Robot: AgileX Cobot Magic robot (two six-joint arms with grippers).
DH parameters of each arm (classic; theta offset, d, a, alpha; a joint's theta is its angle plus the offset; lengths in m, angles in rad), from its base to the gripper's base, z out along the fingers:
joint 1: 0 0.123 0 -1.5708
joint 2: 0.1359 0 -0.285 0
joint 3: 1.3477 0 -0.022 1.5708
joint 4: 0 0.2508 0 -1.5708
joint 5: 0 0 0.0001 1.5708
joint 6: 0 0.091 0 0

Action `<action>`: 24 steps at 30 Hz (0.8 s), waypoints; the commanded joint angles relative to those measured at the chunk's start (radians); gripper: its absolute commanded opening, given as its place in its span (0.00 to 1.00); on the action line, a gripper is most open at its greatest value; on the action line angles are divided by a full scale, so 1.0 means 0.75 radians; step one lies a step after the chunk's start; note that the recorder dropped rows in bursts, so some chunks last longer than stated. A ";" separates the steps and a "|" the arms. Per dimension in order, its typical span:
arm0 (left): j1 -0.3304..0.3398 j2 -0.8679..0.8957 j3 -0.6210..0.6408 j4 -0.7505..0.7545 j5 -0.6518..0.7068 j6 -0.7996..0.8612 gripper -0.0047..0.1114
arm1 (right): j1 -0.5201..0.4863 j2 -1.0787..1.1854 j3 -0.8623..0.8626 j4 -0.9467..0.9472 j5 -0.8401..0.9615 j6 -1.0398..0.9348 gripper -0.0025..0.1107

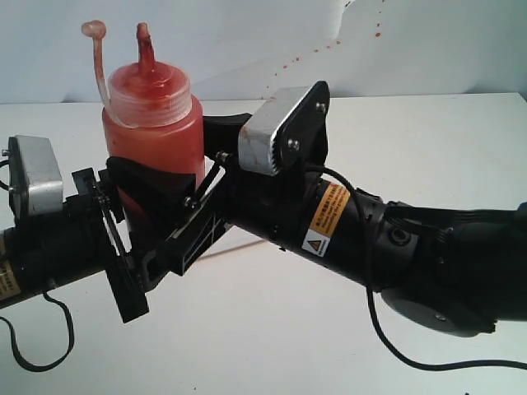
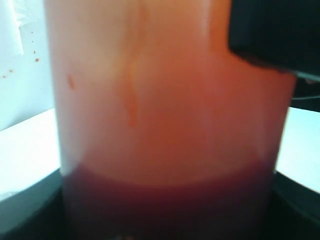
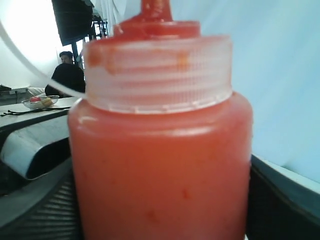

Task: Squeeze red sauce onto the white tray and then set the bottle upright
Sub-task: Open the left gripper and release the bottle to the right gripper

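Note:
The bottle [image 1: 156,132] stands upright above the white table, translucent orange-red, with its red nozzle [image 1: 146,45] pointing up and the cap strap [image 1: 99,58] curling beside it. My left gripper [image 1: 136,218] reaches in from the left and is shut on its lower body. My right gripper [image 1: 185,177] comes from the right and is shut on the body higher up. The bottle [image 2: 165,100] fills the left wrist view, with darker red sauce [image 2: 165,200] low inside. In the right wrist view the bottle [image 3: 160,165] sits between black fingers [image 3: 285,200]. The white tray is partly in view behind the grippers.
The white table [image 1: 412,140] spreads behind and below both arms. Small red specks [image 1: 317,51] stain the pale back wall. A black cable [image 1: 41,346] loops under the left arm. Far off in the right wrist view are a seated person [image 3: 67,75] and a bowl [image 3: 40,101].

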 commanded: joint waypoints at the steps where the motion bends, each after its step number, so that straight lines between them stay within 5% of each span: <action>1: -0.007 -0.005 -0.010 -0.037 -0.092 -0.016 0.09 | 0.000 0.002 -0.008 0.050 0.056 -0.080 0.02; 8: -0.007 -0.005 -0.010 -0.037 0.032 -0.014 0.28 | 0.000 0.002 -0.008 0.086 0.112 -0.116 0.02; 18: -0.007 -0.005 -0.010 -0.037 0.035 -0.014 0.79 | 0.000 0.002 -0.008 0.121 0.128 -0.116 0.02; 24: -0.007 -0.005 -0.010 -0.037 0.041 -0.009 0.80 | 0.000 0.002 -0.008 0.132 0.128 -0.144 0.02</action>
